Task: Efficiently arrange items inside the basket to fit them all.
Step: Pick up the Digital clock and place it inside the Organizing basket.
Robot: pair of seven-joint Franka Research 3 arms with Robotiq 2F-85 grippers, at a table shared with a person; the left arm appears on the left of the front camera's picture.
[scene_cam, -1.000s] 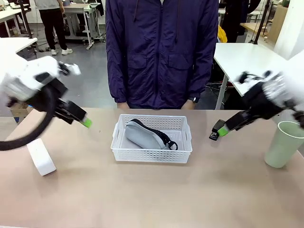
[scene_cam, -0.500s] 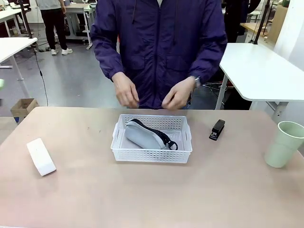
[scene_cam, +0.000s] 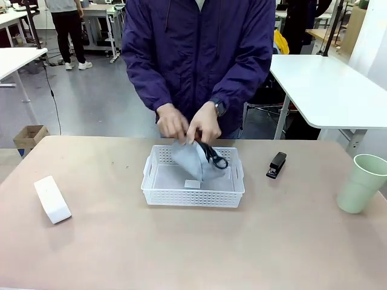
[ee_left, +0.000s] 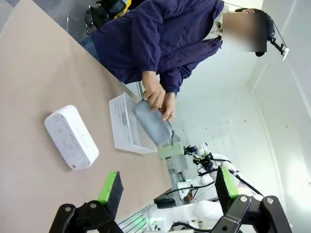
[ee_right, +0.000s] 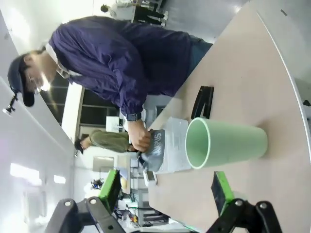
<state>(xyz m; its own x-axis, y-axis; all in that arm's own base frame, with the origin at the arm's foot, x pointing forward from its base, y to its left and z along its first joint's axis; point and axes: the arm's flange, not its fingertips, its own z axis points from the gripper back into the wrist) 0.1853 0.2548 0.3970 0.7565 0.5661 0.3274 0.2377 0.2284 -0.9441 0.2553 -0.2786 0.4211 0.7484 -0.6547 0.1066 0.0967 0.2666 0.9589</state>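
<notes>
Pouch in the person's hands, three items not yet packed

Person's hands (scene_cam: 204, 127) hold the grey pouch (scene_cam: 191, 162) up on end at the far side of the basket (scene_cam: 193, 197), its lower edge down inside the walls and its black strap (scene_cam: 213, 158) hanging on the side toward the stapler. I judge this to be a rearranging step: the pouch is being stood up or moved aside so the basket floor opens for the rest.

Three items sit out on the table (scene_cam: 193, 254). The white block (scene_cam: 52, 199) lies well apart from the basket on my left side. The black stapler (scene_cam: 277, 164) lies just beside the basket's right end. The pale green cup (scene_cam: 361, 183) stands upright near the right edge.

My left gripper (ee_left: 168, 178) has its jaws spread wide with nothing between them, looking down the table at the block and the basket beyond. My right gripper (ee_right: 166, 188) is equally wide and empty, with the cup near it and the stapler behind the cup.

My next move, as I see it, calls for waiting until the hands clear the basket. The stapler looks like the nearest pick for the right arm and the block for the left. The cup is the bulky one and probably has to lie on its side to fit.
</notes>
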